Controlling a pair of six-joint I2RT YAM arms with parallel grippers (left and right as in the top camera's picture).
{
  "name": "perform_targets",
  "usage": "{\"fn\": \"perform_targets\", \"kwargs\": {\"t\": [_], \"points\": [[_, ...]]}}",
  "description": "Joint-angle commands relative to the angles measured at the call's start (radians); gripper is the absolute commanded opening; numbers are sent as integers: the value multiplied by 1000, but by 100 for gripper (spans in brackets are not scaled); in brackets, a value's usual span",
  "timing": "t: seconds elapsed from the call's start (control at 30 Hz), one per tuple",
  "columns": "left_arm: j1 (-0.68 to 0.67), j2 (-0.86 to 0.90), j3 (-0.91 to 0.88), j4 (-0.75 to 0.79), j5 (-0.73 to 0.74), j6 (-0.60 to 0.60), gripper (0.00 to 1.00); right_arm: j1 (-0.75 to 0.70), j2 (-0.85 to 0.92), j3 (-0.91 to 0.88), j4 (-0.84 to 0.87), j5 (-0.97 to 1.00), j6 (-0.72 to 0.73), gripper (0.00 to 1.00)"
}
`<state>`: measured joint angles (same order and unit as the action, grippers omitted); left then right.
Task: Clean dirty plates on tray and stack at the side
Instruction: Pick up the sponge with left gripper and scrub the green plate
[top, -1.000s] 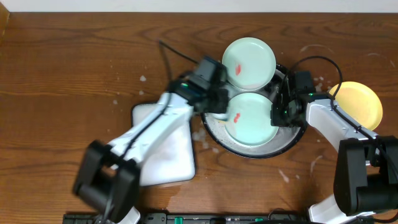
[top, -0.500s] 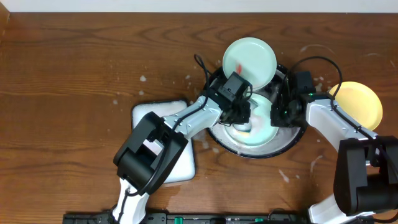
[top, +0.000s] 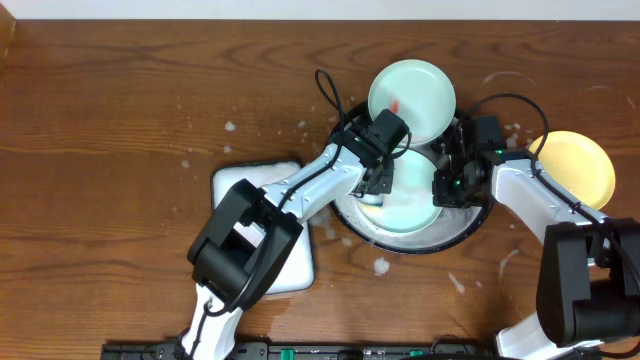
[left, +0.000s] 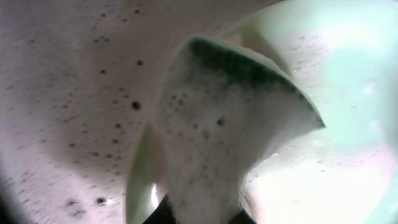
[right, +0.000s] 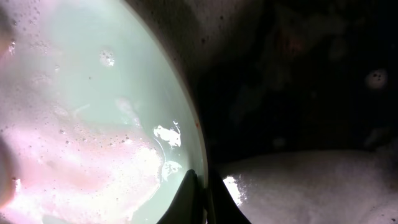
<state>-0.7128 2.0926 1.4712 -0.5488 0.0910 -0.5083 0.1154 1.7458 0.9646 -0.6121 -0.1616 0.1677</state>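
The black tray (top: 455, 232) holds a soapy mint-green plate (top: 412, 200). My left gripper (top: 378, 182) is shut on a foamy sponge (left: 230, 124) with a green scouring face, pressed on this plate's left part (left: 348, 74). My right gripper (top: 445, 186) is shut on the plate's right rim; the right wrist view shows the jaws (right: 202, 193) pinching the rim of the plate (right: 93, 112). A second mint-green plate (top: 420, 90) with a red smear rests on the tray's far rim. The yellow plate (top: 575, 165) lies on the table to the right.
A white rounded-rectangle tray (top: 285, 250) lies left of the black tray, partly under my left arm. White soap splashes (top: 380, 266) dot the brown tabletop round the black tray. Foam (right: 311, 186) lies in the black tray beside the plate.
My left gripper has come down with the sponge onto the plate in the tray and covers its red smear. The far mint-green plate has shifted slightly right. My right gripper keeps its hold.
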Motion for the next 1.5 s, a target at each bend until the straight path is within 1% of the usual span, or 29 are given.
{"fn": "perform_targets", "kwargs": {"t": [0.0, 0.13, 0.23, 0.37, 0.47, 0.53, 0.67, 0.73, 0.83, 0.9, 0.97, 1.03, 1.23, 1.47], "points": [[11, 87, 1, 71, 100, -42, 7, 7, 24, -34, -9, 59, -27, 1], [6, 155, 1, 167, 379, -150, 7, 10, 24, -34, -9, 59, -29, 1], [-7, 192, 1, 209, 518, -195, 7, 12, 24, -34, -9, 59, -35, 1], [-37, 206, 1, 206, 618, -204, 8, 12, 24, -34, -8, 60, -35, 1], [-49, 206, 1, 177, 621, -190, 7, 12, 24, -34, -9, 59, -35, 1], [-38, 205, 1, 148, 572, -182, 7, 12, 24, -34, -10, 59, -35, 1], [29, 180, 1, 21, 344, -157, 7, 12, 24, -34, -15, 59, -35, 1], [63, 160, 1, -49, 200, -117, 7, 12, 24, -34, -16, 59, -35, 1], [96, 118, 1, -121, -63, -56, 7, 12, 24, -34, -15, 60, -35, 1], [100, 91, 1, -121, -235, -15, 7, 12, 24, -34, -15, 60, -35, 1], [95, 72, 2, -111, -354, 8, 7, 12, 24, -34, -15, 60, -35, 1], [86, 63, 2, -101, -397, 31, 8, 12, 24, -34, -15, 60, -35, 1], [61, 29, 9, -102, -399, 45, 8, 12, 24, -34, -16, 90, -35, 1], [56, -119, 62, -134, -399, 48, 8, 11, 24, -34, -19, 90, -34, 1]]}}
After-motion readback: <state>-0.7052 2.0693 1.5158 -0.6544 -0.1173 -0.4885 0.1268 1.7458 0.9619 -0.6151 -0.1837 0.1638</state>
